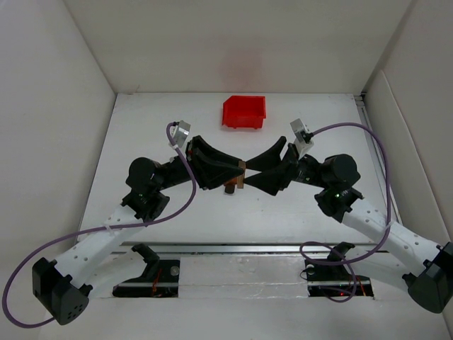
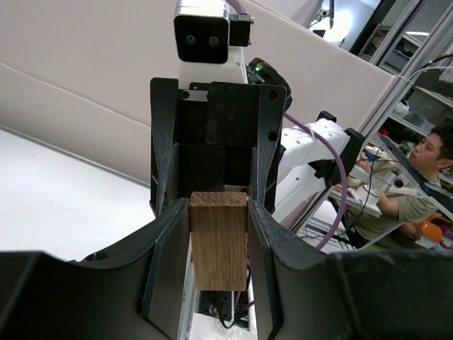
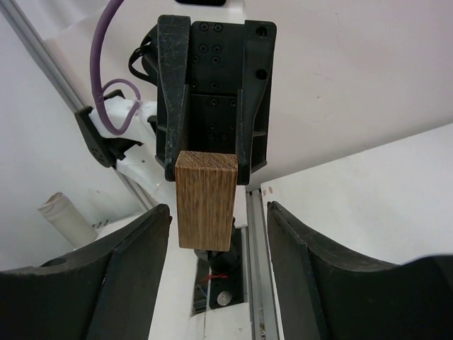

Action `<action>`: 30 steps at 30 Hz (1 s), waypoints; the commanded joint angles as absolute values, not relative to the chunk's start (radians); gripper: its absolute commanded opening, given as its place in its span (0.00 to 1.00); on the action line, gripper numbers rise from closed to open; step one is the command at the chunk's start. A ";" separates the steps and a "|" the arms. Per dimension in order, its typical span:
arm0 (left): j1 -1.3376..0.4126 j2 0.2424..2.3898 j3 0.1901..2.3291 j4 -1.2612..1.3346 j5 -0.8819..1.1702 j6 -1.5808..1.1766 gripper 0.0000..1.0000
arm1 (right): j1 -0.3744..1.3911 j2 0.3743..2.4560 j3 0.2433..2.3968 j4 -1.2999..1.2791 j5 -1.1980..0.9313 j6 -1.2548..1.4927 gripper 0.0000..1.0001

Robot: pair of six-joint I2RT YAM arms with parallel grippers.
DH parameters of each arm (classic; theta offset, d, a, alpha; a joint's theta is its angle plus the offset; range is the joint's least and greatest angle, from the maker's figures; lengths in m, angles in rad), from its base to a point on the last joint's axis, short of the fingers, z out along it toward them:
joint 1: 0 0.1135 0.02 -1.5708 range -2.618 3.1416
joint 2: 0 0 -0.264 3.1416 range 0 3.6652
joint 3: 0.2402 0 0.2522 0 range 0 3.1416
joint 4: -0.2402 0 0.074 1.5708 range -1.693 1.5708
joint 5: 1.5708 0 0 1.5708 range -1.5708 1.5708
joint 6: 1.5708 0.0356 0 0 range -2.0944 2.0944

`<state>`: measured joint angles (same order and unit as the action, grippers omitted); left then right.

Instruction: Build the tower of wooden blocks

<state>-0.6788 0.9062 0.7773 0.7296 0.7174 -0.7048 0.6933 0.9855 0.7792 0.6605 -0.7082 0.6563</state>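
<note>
1. My left gripper (image 2: 218,235) pinches the wood block (image 2: 218,241) mid-air over the counter (image 1: 156,127) centre; my right gripper (image 3: 218,234) is spread either side, not touching.
2. Risk: left lets go before right clamps = block drops; off-centre squeeze twists it.
3. Long axis approx upright, end grain up.

The white table (image 1: 156,120) carried a red bin (image 1: 244,112), sitting well beyond where the left gripper (image 1: 237,172) and right gripper (image 1: 249,177) met. A dark block (image 1: 230,189) seemed to rest just nearside of their tips.
</note>
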 commanded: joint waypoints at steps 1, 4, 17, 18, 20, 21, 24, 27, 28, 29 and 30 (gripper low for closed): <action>-0.680 0.897 0.770 0.815 0.719 -0.703 0.00 | 0.706 0.994 0.824 0.724 -0.718 0.663 0.63; -0.680 0.902 0.770 0.821 0.723 -0.703 0.00 | 0.706 1.000 0.827 0.718 -0.710 0.661 0.63; -0.680 0.900 0.769 0.799 0.710 -0.687 0.00 | 0.724 1.014 0.844 0.706 -0.695 0.658 0.37; -0.680 0.897 0.767 0.796 0.698 -0.687 0.00 | 0.724 1.009 0.842 0.703 -0.687 0.657 0.36; -0.680 0.890 0.769 0.789 0.690 -0.677 0.00 | 0.724 1.003 0.841 0.671 -0.669 0.637 0.29; -0.680 0.884 0.767 0.784 0.674 -0.676 0.07 | 0.724 0.999 0.845 0.654 -0.661 0.632 0.26; -0.680 0.874 0.764 0.779 0.652 -0.670 0.23 | 0.724 0.997 0.838 0.638 -0.661 0.621 0.08; -0.680 0.870 0.762 0.778 0.628 -0.670 0.41 | 0.724 0.989 0.827 0.638 -0.657 0.621 0.00; -0.680 0.867 0.762 0.776 0.617 -0.670 0.71 | 0.724 0.982 0.825 0.628 -0.654 0.617 0.00; -0.680 0.865 0.765 0.759 0.601 -0.672 0.88 | 0.724 0.979 0.825 0.614 -0.650 0.611 0.00; -0.680 0.862 0.770 0.741 0.557 -0.666 0.99 | 0.724 0.977 0.828 0.597 -0.643 0.604 0.00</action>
